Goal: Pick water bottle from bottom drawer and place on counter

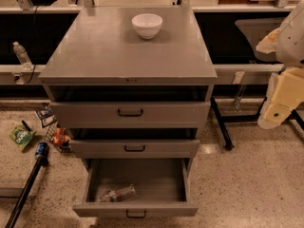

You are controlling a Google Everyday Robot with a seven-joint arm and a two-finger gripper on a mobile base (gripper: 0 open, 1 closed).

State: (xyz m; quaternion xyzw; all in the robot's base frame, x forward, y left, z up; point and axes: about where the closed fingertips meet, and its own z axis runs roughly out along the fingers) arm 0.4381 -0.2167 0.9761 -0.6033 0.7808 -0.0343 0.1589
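The water bottle (117, 193) lies on its side in the open bottom drawer (136, 209), near its front left corner. The drawer is pulled far out, its dark bar handle at the front. The grey counter (95, 46) tops the cabinet above. My gripper (278, 112) hangs at the right edge of the view, off to the right of the cabinet above the height of the counter, far from the bottle. Nothing shows in it.
A white bowl (147, 25) stands on the counter near its back edge. The two upper drawers (130, 113) are slightly open. Another clear bottle (21, 55) stands on the pale ledge at left. Snack packets (21, 137) and a black pole (26, 186) lie on the floor at left.
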